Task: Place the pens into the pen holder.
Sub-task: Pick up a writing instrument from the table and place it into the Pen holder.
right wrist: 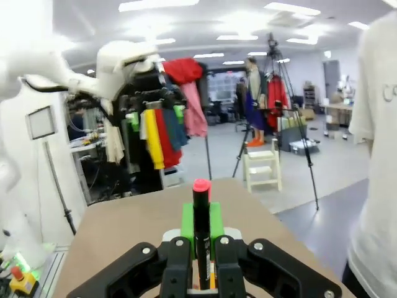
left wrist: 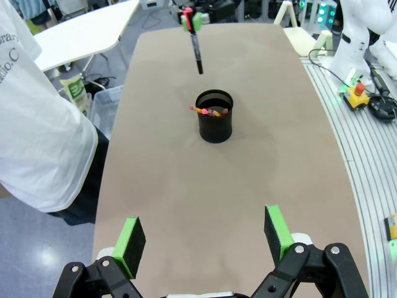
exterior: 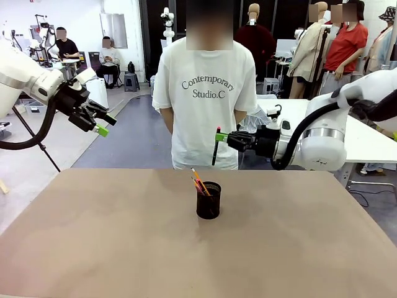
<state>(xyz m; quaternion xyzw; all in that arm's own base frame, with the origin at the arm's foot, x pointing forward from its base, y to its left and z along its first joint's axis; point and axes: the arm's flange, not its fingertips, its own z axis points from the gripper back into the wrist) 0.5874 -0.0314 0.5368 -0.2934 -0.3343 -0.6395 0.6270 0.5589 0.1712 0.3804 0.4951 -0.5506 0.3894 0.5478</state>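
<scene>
Right now the right arm's fingers (exterior: 218, 135) are clenched on the black pen (exterior: 214, 151), which hangs nearly upright, its red cap at the top between the green pads and its tip pointing down at the desk (exterior: 93, 248). What matters is the gap to the pen holder (exterior: 208, 200): the black mesh cup stands on the desk below the pen and a little nearer the robot, so by my reckoning the pen must come down and slightly back toward the robot's side to clear the rim. Its long axis already suits the opening, so little turning seems needed. Inside the cup the yellow-orange pencil (exterior: 200, 181) and the pinkish-brown pen (exterior: 196, 185) lean toward the left of the rim, leaving the other side free; I would guess the tip could knock them if it drifts that way. The left arm's fingers (exterior: 102, 123) stand released and hold nothing, well off to the side and high. A person's white T-shirt (exterior: 205, 93) is just behind the pen, at the far edge.
</scene>
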